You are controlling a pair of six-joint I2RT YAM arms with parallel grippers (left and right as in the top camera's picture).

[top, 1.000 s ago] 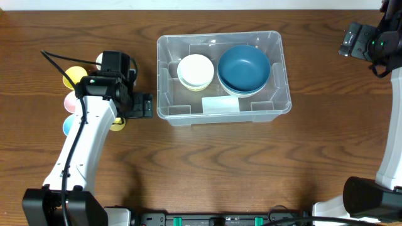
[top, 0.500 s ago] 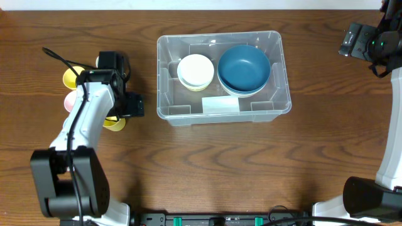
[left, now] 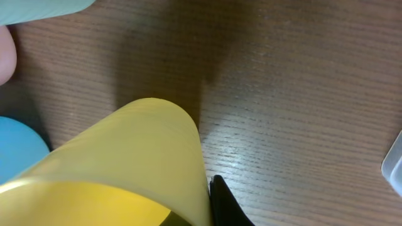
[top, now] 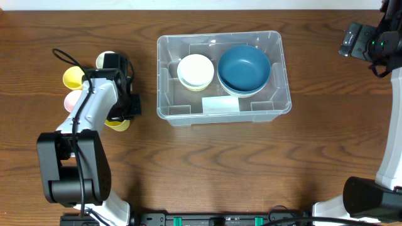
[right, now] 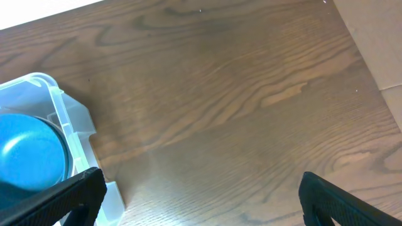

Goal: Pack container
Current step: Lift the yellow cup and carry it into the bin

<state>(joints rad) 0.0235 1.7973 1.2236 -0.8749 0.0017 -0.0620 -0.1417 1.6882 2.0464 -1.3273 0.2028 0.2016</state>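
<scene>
The container [top: 223, 108], a clear bin at the table's middle, holds stacked white bowls [top: 195, 70] and a blue bowl [top: 244, 68]. Left of it, my left gripper [top: 120, 115] is shut on a yellow cup [top: 118, 124]. In the left wrist view that yellow cup [left: 125, 163] fills the lower left of the frame, with one black finger [left: 227, 207] pressed against its wall and the other finger hidden. My right gripper [top: 359, 40] hangs open at the far right, well above the table, its fingers [right: 69, 198] spread wide. The container's corner [right: 63, 119] shows at the left of the right wrist view.
More cups stand by the left arm: a yellow one [top: 72, 76], a pink one [top: 72, 99] and a pale one [top: 103, 59]. A blue cup [left: 19, 147] lies close to the held cup. A pale card [top: 220, 104] lies in the bin's front.
My left gripper has come down and has closed on the yellow cup. The right arm has not moved.
</scene>
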